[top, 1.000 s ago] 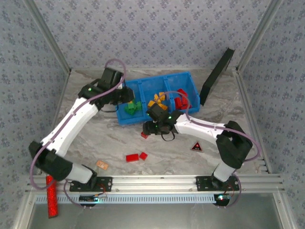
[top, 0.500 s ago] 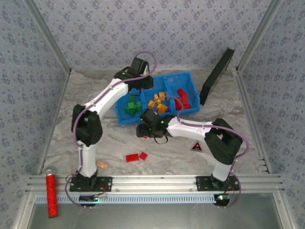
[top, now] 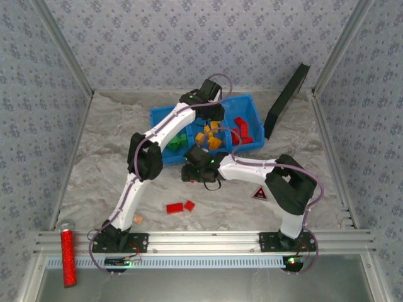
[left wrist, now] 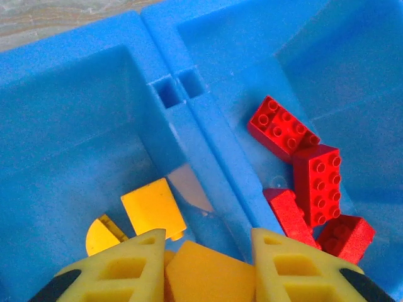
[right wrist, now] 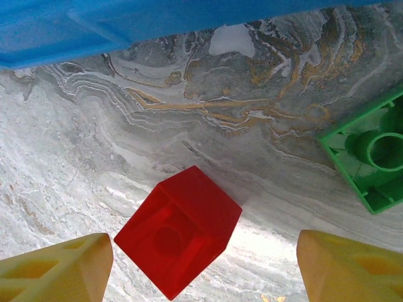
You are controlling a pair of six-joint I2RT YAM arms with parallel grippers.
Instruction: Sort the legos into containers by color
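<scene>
A small red plastic studded brick (right wrist: 178,239) lies on the marble table (right wrist: 75,157), near the outer wall of the bright blue three-compartment plastic bin (right wrist: 94,31), with bare stone all round it. A green brick (right wrist: 371,154), underside up, sits apart towards the right-hand finger. The right gripper (right wrist: 204,267) stands spread wide, one finger each side of the red brick. Over the middle compartment, close beside the divider wall (left wrist: 214,145), the left gripper (left wrist: 208,242) is clenched, seemingly on an orange-yellow brick (left wrist: 204,277). Red bricks (left wrist: 315,182) lie in the neighbouring compartment.

The left hand (left wrist: 208,244) pinches an orange brick (left wrist: 208,277) over the blue bin (left wrist: 208,135); red bricks (left wrist: 308,179) lie in its right-hand compartment (left wrist: 359,75).
</scene>
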